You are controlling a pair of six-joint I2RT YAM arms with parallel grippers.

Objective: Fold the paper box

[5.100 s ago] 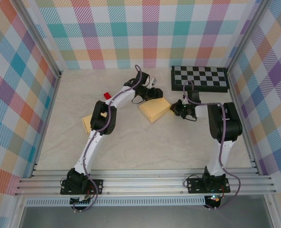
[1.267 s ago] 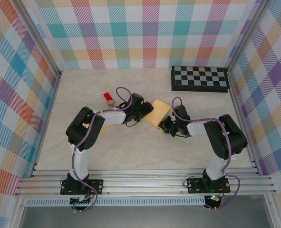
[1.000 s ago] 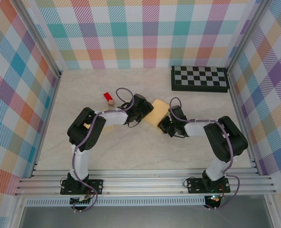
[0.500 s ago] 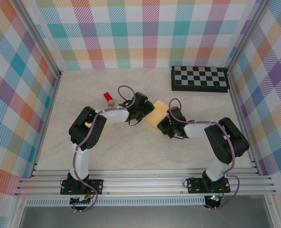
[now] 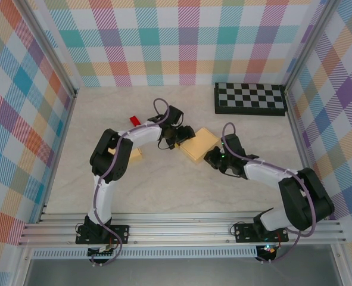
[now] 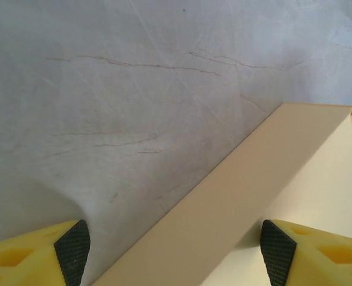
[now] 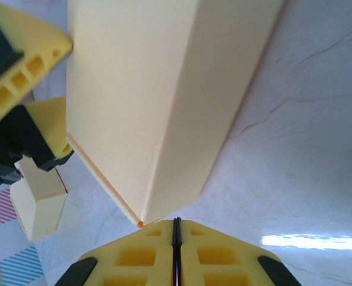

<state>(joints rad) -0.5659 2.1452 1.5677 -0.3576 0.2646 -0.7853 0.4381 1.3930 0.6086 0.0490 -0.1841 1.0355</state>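
Counter (image 5: 164, 185), near side: right tool (image 7: 176, 229) has its fingers pressed together with nothing between them, tips just at the near corner of the paper box (image 5: 198, 143). The box is plain tan and lies mid-counter between the two tools.

Left tool (image 6: 174, 250), at the box's left side: jaws wide, one pad over bare counter, the other over the box, a box edge running between them. Nothing is gripped.

Judgement: the step in hand is bracing the box and taking that edge.
- Hold the closed right tool low against the corner as a stop; the marbled counter looks slick.
- Settle the left jaws square on the edge before closing.
- Turn along the crease, not across it.

Left, a small tan piece (image 5: 135, 155) lies half under the left arm. Beyond it is a red block (image 5: 134, 121); far right, a checkered board (image 5: 250, 98).

Writing: none legible anywhere.
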